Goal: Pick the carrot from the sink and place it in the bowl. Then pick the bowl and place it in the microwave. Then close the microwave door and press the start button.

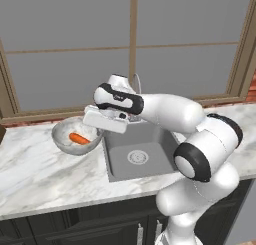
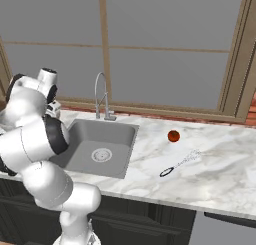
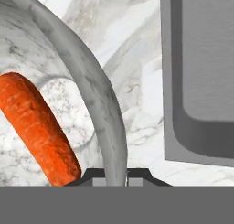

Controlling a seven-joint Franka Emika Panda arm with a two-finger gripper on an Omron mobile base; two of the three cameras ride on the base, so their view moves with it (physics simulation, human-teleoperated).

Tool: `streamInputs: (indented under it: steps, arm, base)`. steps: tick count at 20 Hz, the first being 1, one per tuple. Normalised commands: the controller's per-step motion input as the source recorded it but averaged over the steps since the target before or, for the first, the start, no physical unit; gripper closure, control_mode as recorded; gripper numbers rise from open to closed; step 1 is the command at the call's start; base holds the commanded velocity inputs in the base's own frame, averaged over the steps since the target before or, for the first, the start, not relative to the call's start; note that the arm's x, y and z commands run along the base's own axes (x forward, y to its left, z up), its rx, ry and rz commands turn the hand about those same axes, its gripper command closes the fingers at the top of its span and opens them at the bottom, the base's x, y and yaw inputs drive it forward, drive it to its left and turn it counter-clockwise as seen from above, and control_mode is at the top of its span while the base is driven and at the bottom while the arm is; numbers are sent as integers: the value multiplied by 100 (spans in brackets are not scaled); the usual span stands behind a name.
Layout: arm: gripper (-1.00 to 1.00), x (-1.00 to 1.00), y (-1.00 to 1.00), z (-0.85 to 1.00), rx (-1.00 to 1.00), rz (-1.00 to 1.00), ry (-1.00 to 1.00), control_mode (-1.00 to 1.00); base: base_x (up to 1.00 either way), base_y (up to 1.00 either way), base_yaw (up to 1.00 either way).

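Bright orange carrot (image 1: 78, 138), mottled grey-white bowl (image 1: 62, 141), grey sink (image 1: 140, 156), white-veined marble counter (image 1: 40, 174).

White marble counter (image 1: 40, 174) carrying the bowl (image 1: 64, 140) left of the sink (image 1: 145, 161), red ball (image 2: 173, 136) and whisk (image 2: 180, 164) lying right.

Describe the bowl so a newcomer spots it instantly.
Start at the grey rectangular sink in the white marble counter. Just left of the basin sits a round, deep, mottled grey-white stone-like bowl, the one vessel there, with a stubby orange carrot inside.
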Motion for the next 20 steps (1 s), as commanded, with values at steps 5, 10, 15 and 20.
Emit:
streamInputs:
  steps: [5, 10, 15, 20]
  arm:
    - [100, -1, -38, 84, 0, -9, 1, -100]
    - [100, -24, -9, 100, -6, -19, 1, -100]
    - [100, -13, -48, 100, -3, -18, 2, -100]
    - [100, -3, -87, 100, 1, -15, 1, -100]
  base:
    - [0, 0, 0]
    - [0, 0, 0]
    - [0, 0, 0]
    - [0, 0, 0]
